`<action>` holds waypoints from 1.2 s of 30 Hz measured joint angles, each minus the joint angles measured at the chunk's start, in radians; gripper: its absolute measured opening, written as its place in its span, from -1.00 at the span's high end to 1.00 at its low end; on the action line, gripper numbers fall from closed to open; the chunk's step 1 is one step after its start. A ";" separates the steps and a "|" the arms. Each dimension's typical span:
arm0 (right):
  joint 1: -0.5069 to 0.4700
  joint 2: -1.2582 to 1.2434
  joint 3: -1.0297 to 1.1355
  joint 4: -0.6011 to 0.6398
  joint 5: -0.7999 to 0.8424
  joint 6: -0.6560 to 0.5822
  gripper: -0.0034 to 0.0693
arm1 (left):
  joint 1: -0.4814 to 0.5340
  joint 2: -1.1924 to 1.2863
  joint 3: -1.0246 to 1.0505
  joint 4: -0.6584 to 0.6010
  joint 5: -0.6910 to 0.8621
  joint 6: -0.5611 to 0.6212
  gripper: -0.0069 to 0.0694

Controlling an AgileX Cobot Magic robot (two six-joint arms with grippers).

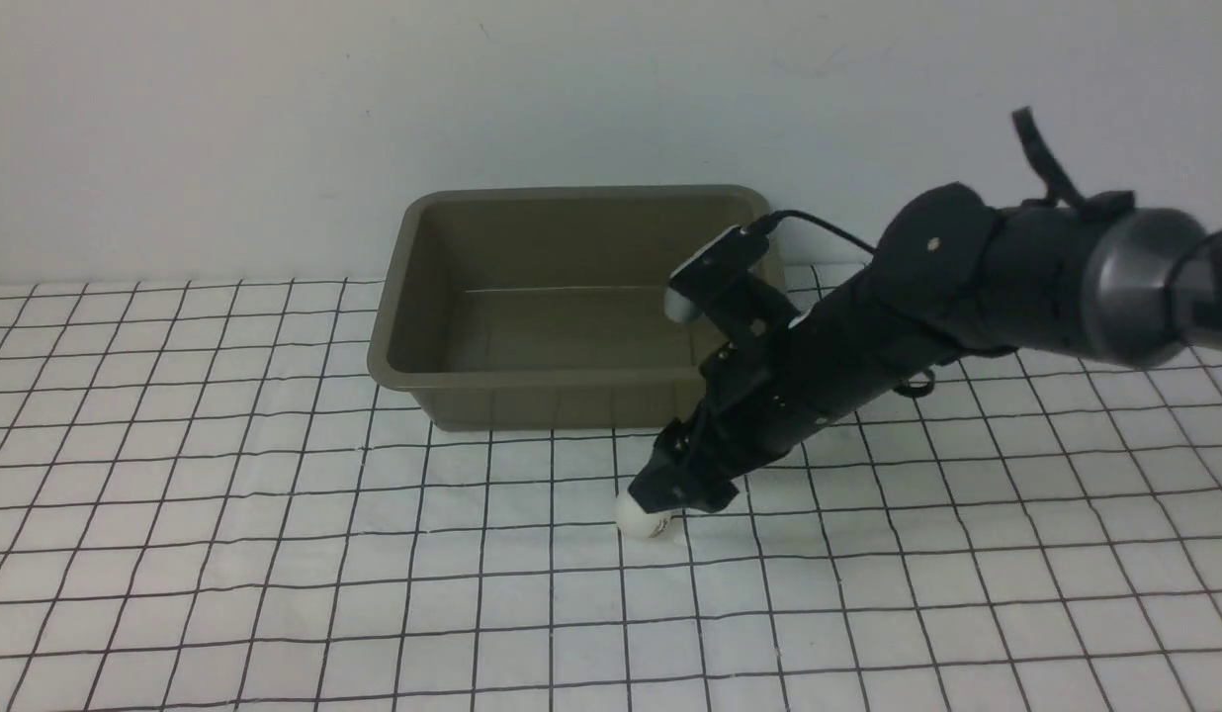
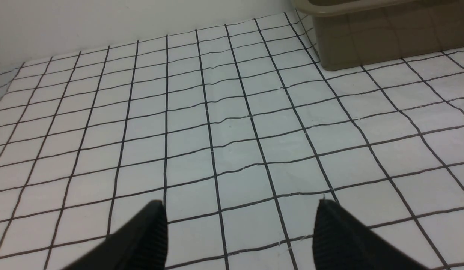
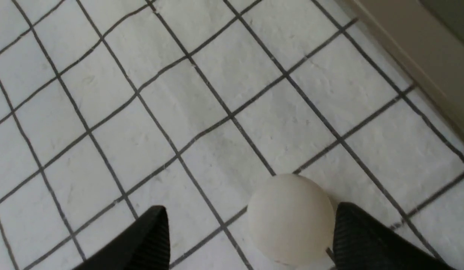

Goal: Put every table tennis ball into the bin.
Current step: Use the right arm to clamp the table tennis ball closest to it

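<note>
White gridded cloth (image 1: 374, 593); right jaws (image 3: 243, 228) wide open, gripping nothing; ball (image 3: 290, 219) below; left jaws (image 2: 239, 228) wide open, empty.

Right arm (image 1: 927, 282), one, reaching in beside the bin, gripper (image 3: 250, 225) angled down, jaws parted.

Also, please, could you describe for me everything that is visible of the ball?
The ball is small, round and white with a matte look, and bears a small dark mark. It lies on the gridded table, in front of the bin and outside it. The right tool is open above it, one finger close beside it; whether they touch, I cannot tell.
</note>
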 joint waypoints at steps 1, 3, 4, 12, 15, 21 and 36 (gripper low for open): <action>0.010 0.013 -0.004 -0.016 -0.012 0.013 -0.54 | 0.000 0.000 0.000 0.000 0.000 0.000 -0.41; 0.022 0.032 -0.008 -0.044 -0.030 0.042 -0.54 | 0.000 0.000 0.000 0.000 0.000 0.000 -0.41; 0.023 0.038 -0.009 -0.058 -0.037 0.051 -0.54 | 0.000 0.000 0.000 0.000 0.000 0.000 -0.41; 0.027 0.060 -0.017 -0.135 -0.109 0.096 -0.54 | 0.000 0.000 0.000 0.000 0.000 0.000 -0.41; 0.027 0.061 -0.017 -0.136 -0.112 0.097 -0.54 | 0.000 0.000 0.000 0.000 0.000 0.000 -0.41; 0.029 0.082 -0.019 -0.139 -0.094 0.100 -0.54 | 0.000 0.000 0.000 0.000 0.000 0.000 -0.41; 0.030 0.041 -0.019 -0.154 -0.047 0.103 -0.09 | 0.000 0.000 0.000 0.000 0.000 0.000 -0.41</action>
